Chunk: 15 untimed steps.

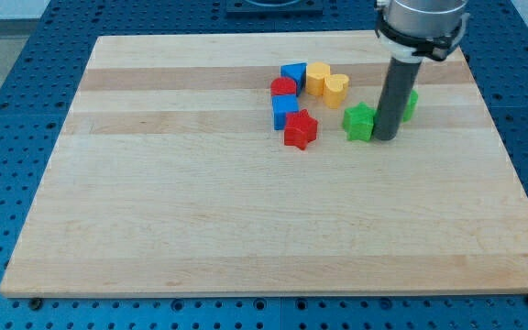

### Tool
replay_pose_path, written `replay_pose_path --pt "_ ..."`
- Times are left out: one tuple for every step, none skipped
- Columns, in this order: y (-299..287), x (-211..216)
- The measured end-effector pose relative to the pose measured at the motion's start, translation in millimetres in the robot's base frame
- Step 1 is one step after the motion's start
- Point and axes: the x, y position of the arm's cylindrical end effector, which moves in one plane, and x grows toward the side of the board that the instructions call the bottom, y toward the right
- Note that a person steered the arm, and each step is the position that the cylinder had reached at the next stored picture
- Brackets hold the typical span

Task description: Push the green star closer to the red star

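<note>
Wooden board (246,229) bare along the view's bottom, all blocks up top. No gripper, just a rod; my tip (386,137) sits touching the green star (360,122) on its right side, so the red star (301,129) lies straight left beyond it, gap clear. Another green block (412,104) is half hidden behind the rod. Blue cube (285,112), red cylinder (284,88), blue triangle (293,73), yellow hexagon (317,77) and yellow heart (336,88) cluster above the red star.

The arm came down from the far right edge, its dark rod upright, and my tip (386,137) rested on the board.
</note>
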Motion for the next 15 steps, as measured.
replay_pose_path --pt "-3 0" --pt "-3 5" --pt "1 10" --pt "3 10" --pt "3 3" --pt "3 -7" --pt "-1 -8" --pt "-15 -8" --pt "-26 -8" --pt "-30 -8" --pt "-34 -9" --pt "-39 -10" --pt "-43 -14" --pt "-43 -18" --pt "-43 -19"
